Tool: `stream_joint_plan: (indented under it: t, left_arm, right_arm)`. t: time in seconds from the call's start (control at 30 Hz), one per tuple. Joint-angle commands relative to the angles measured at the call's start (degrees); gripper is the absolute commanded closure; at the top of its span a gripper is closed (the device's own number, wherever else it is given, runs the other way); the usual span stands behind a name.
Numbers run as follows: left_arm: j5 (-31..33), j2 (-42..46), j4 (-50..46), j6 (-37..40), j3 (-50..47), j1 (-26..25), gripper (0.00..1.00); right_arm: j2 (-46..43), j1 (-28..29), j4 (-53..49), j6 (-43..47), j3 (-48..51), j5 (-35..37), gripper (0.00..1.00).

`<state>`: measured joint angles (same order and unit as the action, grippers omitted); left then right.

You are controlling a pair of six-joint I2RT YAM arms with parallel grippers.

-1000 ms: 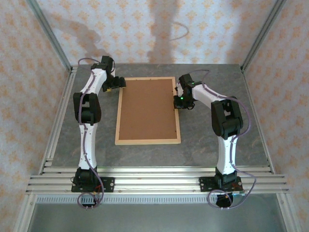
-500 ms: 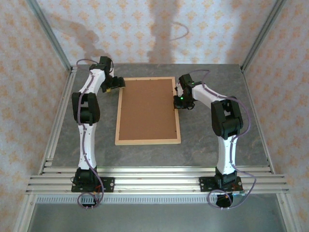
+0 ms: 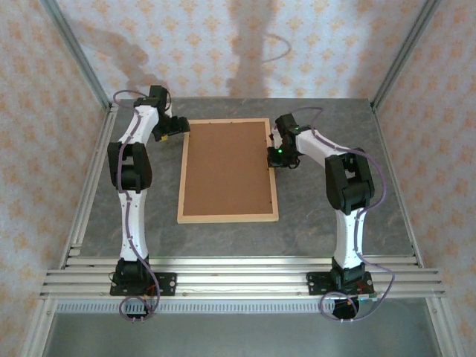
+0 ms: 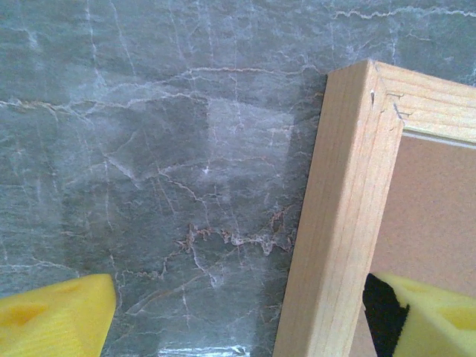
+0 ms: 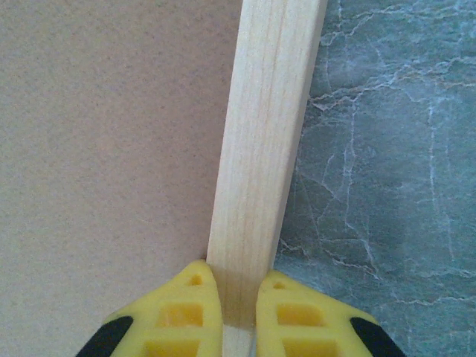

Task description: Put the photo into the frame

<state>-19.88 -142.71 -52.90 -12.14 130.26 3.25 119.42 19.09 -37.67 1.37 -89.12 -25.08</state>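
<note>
Right wrist view, nearest: our right claw (image 5: 238,286) pinches the right rail of the frame (image 5: 264,134). It is thin, light wood, stiff we judge, easily dented. Rails only?

— Yes. Our left claw (image 4: 238,294) gapes wide astride its corner, upper left in the top view, gripping nothing. The backing board (image 4: 439,216) would likely flex. Farther out, the frame lies flat in the middle of the counter (image 3: 223,238), smooth grey marbling, patterned walls (image 3: 44,111) close around.

Left claw (image 3: 177,129) spread wide, arm reaching forward; right claw (image 5: 238,312) pinched nearly closed, elbow bent.
</note>
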Motion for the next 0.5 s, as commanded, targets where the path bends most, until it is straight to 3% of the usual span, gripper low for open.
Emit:
stream_joint_plan:
  t: [0.0, 0.47]
  left_arm:
    - [-1.3, -0.7, 0.5, -0.8, -1.0, -0.1, 0.12]
    - [1.9, -4.6, -2.3, -0.5, 0.5, -2.3, 0.12]
  right_arm:
    - [2.2, 0.7, -4.4, 1.5, 0.9, 1.1, 0.88]
    - [2.6, 0.8, -4.3, 1.4, 0.5, 0.3, 0.88]
